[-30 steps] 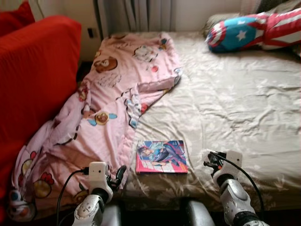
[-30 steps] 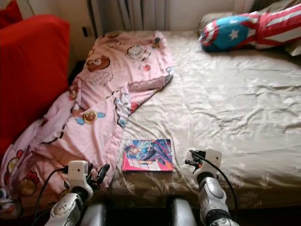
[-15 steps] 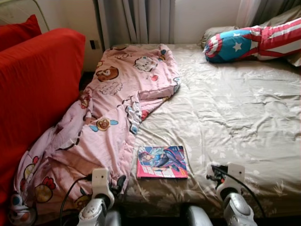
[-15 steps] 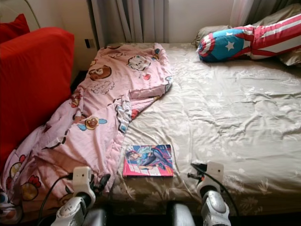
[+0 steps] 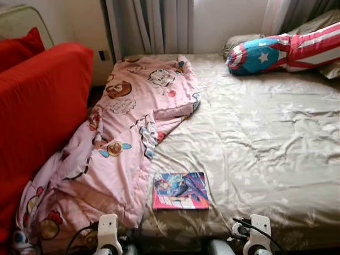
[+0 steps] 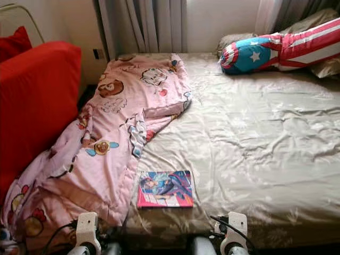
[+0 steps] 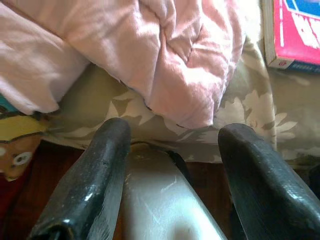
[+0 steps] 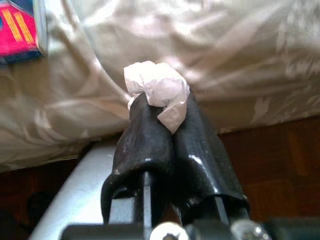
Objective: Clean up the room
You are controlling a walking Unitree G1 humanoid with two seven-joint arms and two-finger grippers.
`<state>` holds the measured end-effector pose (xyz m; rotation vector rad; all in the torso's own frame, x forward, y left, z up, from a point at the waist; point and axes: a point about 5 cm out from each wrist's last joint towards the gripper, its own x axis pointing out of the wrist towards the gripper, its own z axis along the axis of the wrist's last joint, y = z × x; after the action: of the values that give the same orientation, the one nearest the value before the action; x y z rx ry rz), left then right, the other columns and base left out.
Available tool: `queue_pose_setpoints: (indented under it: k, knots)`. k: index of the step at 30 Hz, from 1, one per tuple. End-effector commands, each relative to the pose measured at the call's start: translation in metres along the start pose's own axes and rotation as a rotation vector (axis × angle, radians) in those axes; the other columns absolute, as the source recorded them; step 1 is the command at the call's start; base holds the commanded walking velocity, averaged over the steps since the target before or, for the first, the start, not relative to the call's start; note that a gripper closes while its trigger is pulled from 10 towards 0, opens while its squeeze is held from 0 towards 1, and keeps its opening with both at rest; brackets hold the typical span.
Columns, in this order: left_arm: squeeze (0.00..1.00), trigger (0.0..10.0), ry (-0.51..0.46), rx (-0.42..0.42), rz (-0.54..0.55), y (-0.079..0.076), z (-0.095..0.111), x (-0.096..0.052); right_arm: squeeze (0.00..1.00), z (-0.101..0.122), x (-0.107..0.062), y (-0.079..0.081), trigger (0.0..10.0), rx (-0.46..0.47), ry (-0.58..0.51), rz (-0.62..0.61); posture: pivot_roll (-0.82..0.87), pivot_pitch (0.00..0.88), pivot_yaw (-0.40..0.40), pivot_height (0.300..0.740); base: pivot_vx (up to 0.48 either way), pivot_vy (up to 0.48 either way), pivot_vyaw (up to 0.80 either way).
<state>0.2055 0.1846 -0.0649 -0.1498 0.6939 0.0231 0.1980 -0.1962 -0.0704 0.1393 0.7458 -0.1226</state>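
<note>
head stereo over bed, wrist close-ups

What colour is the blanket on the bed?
The blanket is pink with cartoon animals, clearest in the left eye view.

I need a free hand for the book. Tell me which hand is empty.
The left hand: its black fingers stand open with nothing between them. The right hand is shut on a crumpled white tissue.
</note>
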Motion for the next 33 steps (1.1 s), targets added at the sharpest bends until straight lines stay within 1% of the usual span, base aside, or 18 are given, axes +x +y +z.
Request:
queue_pose_setpoints:
  k: [1, 4, 7, 16, 22, 30, 32, 33]
  knots:
    - [0.0, 10.0, 0.029, -0.001, 0.009, 0.001, -0.007, -0.002, 0.0, -0.009, -0.003, -0.005, 10.0, -0.018, 0.041, -0.017, -0.05, 0.0, -0.025, 0.694, 0.0, 0.0, 0.0]
    - [0.0, 10.0, 0.042, -0.007, 0.01, -0.001, -0.012, -0.003, 0.0, -0.016, -0.006, -0.008, 10.0, -0.034, 0.071, -0.02, -0.04, 0.0, -0.036, 0.711, 0.0, 0.0, 0.0]
    - [0.0, 10.0, 0.05, -0.015, 0.017, 0.0, -0.015, -0.004, 0.0, -0.019, -0.006, -0.007, 10.0, -0.052, 0.086, -0.018, -0.04, 0.0, -0.04, 0.711, 0.0, 0.0, 0.0]
    - [0.0, 10.0, 0.08, -0.011, 0.015, 0.0, -0.019, -0.005, 0.0, -0.018, -0.005, -0.003, 10.0, -0.039, 0.091, -0.012, -0.06, 0.0, -0.031, 0.711, 0.0, 0.0, 0.0]
    - [0.0, 10.0, 0.099, -0.011, 0.018, 0.001, -0.021, -0.006, 0.0, -0.019, -0.005, 0.001, 10.0, -0.07, 0.105, -0.009, -0.06, 0.0, -0.036, 0.711, 0.0, 0.0, 0.0]
    - [0.0, 10.0, 0.11, -0.01, 0.012, -0.003, -0.022, -0.004, 0.0, -0.015, -0.003, -0.003, 10.0, -0.077, 0.099, -0.03, -0.05, 0.0, -0.043, 0.711, 0.0, 0.0, 0.0]
    - [0.0, 10.0, 0.11, -0.008, 0.009, -0.004, -0.021, -0.004, 0.0, -0.011, -0.002, -0.004, 10.0, -0.054, 0.075, -0.035, -0.05, 0.0, -0.042, 0.711, 0.0, 0.0, 0.0]
    - [0.0, 10.0, 0.11, -0.008, 0.009, -0.004, -0.02, -0.004, 0.0, -0.01, -0.002, -0.004, 10.0, -0.059, 0.073, -0.039, -0.05, 0.0, -0.042, 0.716, 0.0, 0.0, 0.0]
